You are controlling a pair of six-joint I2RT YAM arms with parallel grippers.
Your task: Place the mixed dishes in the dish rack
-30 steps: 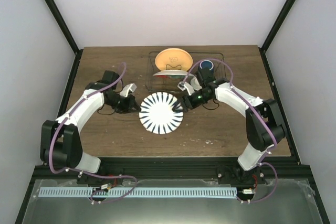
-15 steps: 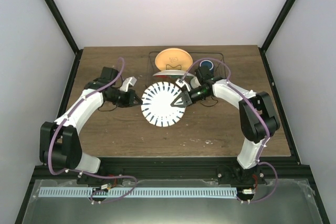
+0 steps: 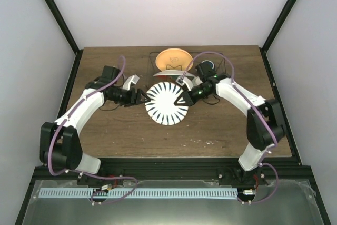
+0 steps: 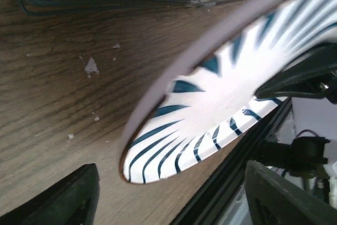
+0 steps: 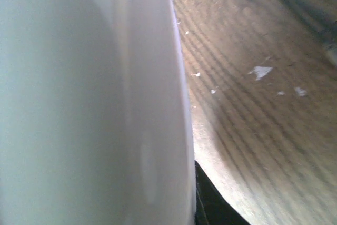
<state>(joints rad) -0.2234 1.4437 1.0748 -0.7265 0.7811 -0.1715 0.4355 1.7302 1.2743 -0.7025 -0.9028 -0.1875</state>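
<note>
Striped plate (image 3: 167, 104): white with teal rays, tilted, at the worktop (image 3: 105, 130) centre. I read the right gripper (image 3: 184, 98) as clamped on its right rim. Left gripper (image 3: 143, 98): fingers spread, at its left rim. Dish rack (image 3: 227, 72): far edge, holding the orange-yellow plate (image 3: 174, 58) and dark blue mug (image 3: 206, 67).

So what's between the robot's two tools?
A round white plate with dark blue stripes, in the top view. The right tool grips it; the left tool is open.
</note>
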